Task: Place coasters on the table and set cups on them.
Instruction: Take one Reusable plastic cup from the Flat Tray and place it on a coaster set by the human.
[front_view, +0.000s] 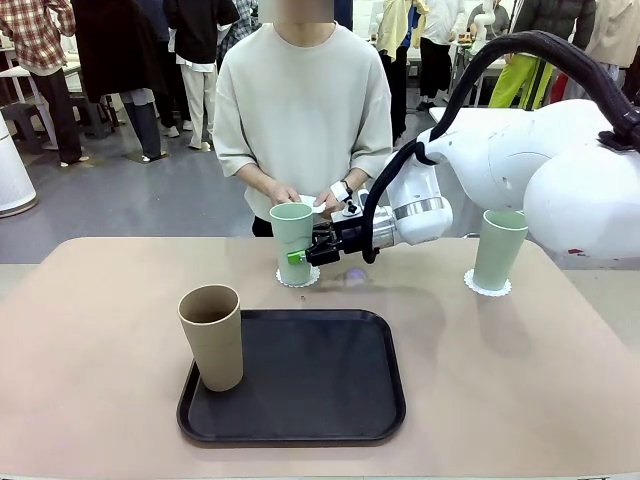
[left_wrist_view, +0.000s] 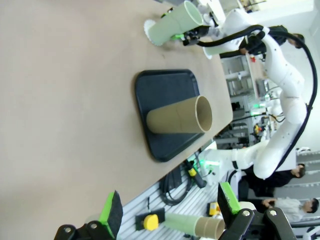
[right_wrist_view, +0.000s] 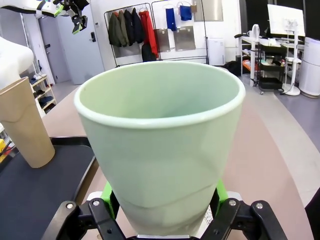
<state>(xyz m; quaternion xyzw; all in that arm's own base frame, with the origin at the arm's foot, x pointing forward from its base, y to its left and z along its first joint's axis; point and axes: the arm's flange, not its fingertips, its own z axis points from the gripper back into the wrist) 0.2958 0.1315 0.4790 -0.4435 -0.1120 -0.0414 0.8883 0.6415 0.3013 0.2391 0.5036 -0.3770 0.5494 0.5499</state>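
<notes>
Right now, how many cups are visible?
At least 5: a mint-green cup in the right gripper on the middle coaster, another mint-green cup on the right coaster, tan cup on the tray, a mint-green cup and a tan cup nested beside the table.

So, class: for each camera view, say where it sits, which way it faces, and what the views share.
Front view: fixed between the arms, facing across the table at the person; the right gripper holds a mint green cup.
Left wrist view: on the left wrist above the table, rolled sideways, looking past the open left gripper at the tan cup on the black tray.
Right wrist view: behind the right gripper's fingers, close on the mint green cup.
Shared: all three show the tan cup and that mint green cup.
</notes>
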